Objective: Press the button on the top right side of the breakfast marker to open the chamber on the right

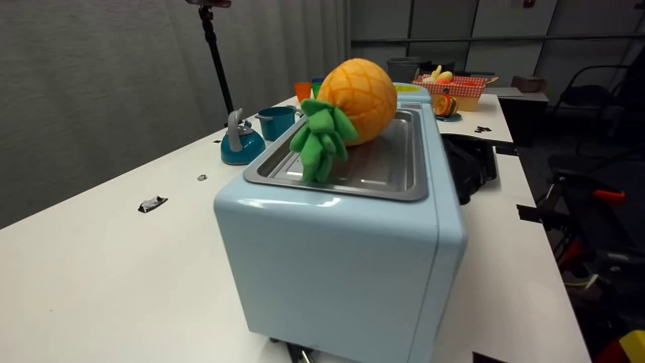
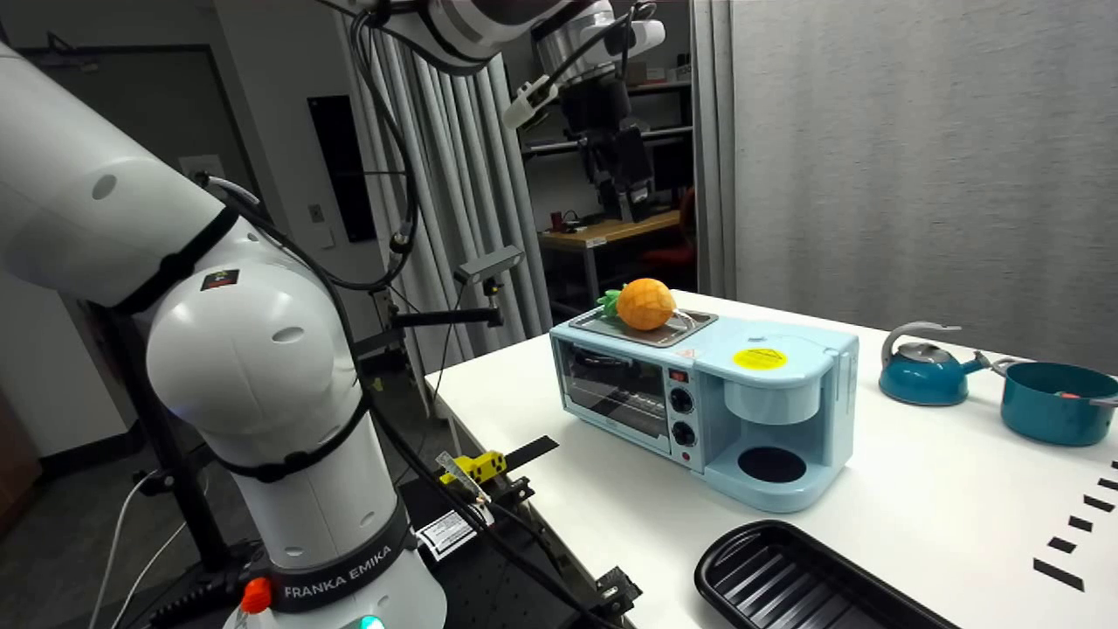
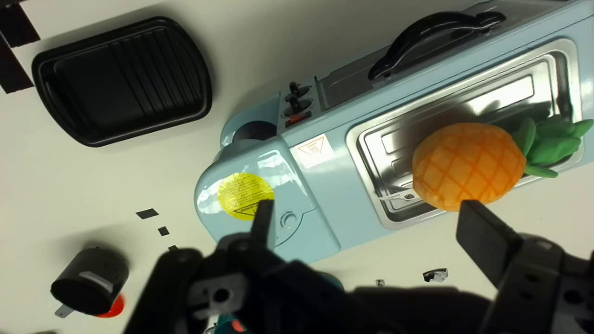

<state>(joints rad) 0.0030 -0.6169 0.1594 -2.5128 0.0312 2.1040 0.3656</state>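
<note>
The breakfast maker [image 3: 341,185] stands on the white surface [image 3: 139,181]; at its coffee end the chamber lid [image 3: 285,195] appears closed, and the small round button [image 3: 289,220] sits in its top, beside a curved seam. Over the breakfast maker hangs the gripper [image 3: 369,213], jaws spread wide, holding nothing. The approach seems to be in hand; the next move likely calls for drawing the jaws together, shifting toward the coffee end and lowering one blunt tip squarely onto the button, since a slanted push could skid on so glossy a top.

Left to right in an exterior view: the oven door [image 2: 614,387] of the breakfast maker is dark, flat glass. Above it, a shiny metal tray [image 2: 611,331] carries a plush pineapple [image 2: 646,304] with a diamond-patterned orange body and floppy leaves. Two round black knobs [image 2: 681,400] follow, then a yellow sticker [image 2: 760,358] on the smooth, pale blue curve of the coffee housing [image 2: 773,404]. In front of the breakfast maker lies a black, ribbed grill pan [image 2: 790,577]. Beyond the coffee end stand a rounded teal kettle [image 2: 924,382] with a grey handle and a teal pot [image 2: 1052,421], likely enamelled metal.
</note>
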